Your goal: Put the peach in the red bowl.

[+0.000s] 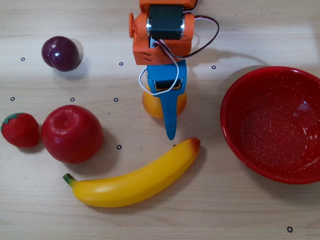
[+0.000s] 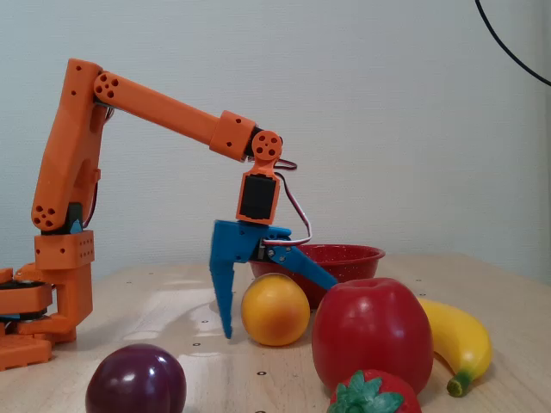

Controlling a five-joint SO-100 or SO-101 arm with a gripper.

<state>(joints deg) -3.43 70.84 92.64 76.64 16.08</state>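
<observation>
The peach (image 1: 150,106) is a small yellow-orange fruit on the wooden table, just below the arm's wrist in the overhead view and at centre in the fixed view (image 2: 274,311). My blue gripper (image 1: 163,113) is open and straddles it. One finger (image 2: 225,301) stands down to the table on the arm's side of the peach. The other finger (image 2: 314,271) slants over its top towards the banana. In the fixed view my gripper (image 2: 281,310) is low around the peach. The red speckled bowl (image 1: 272,127) is empty at the right; in the fixed view it (image 2: 344,255) is behind the peach.
A yellow banana (image 1: 137,177) lies just past the slanted finger's tip. A red apple (image 1: 71,133) and a strawberry (image 1: 20,129) are at the left, and a dark purple plum (image 1: 61,53) is at the upper left. The orange arm base (image 2: 52,258) stands at the left in the fixed view.
</observation>
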